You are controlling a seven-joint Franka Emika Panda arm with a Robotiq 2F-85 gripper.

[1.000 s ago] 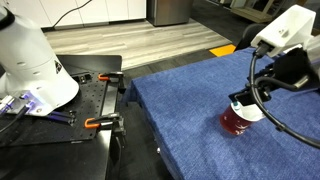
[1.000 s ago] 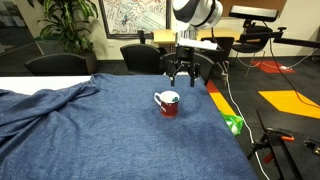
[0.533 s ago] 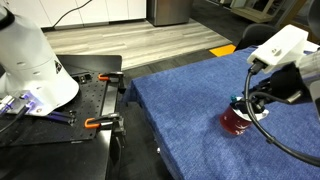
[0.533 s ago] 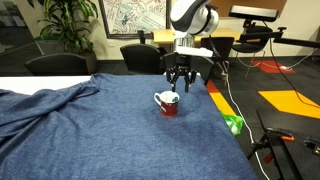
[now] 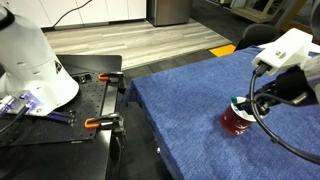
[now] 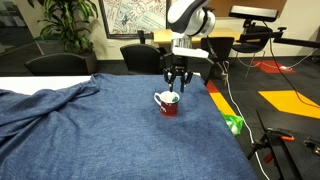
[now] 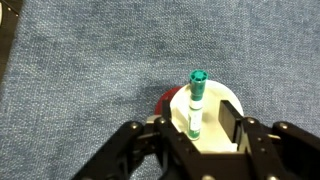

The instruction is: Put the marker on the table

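The marker (image 7: 196, 100), teal-green with a whitish band, stands upright inside a red mug (image 7: 165, 102) with a white interior. The mug rests on the blue denim-covered table (image 5: 180, 110) and shows in both exterior views (image 5: 238, 122) (image 6: 167, 104). My gripper (image 7: 206, 122) hangs at a tilt over the mug (image 5: 243, 103) (image 6: 177, 88), with the marker between its fingers. In the wrist view both pads stand apart from the marker, with a gap on each side. The jaws are partly narrowed but open.
A black bench (image 5: 95, 100) with orange clamps and a white robot base (image 5: 30, 60) stand beside the table. The cloth bunches into folds (image 6: 50, 100) at one end. Office chairs (image 6: 140, 57) stand behind, and a green object (image 6: 234, 123) lies on the floor.
The gripper has come down over the mug and its jaws have narrowed around the marker. Mug and marker have not moved.
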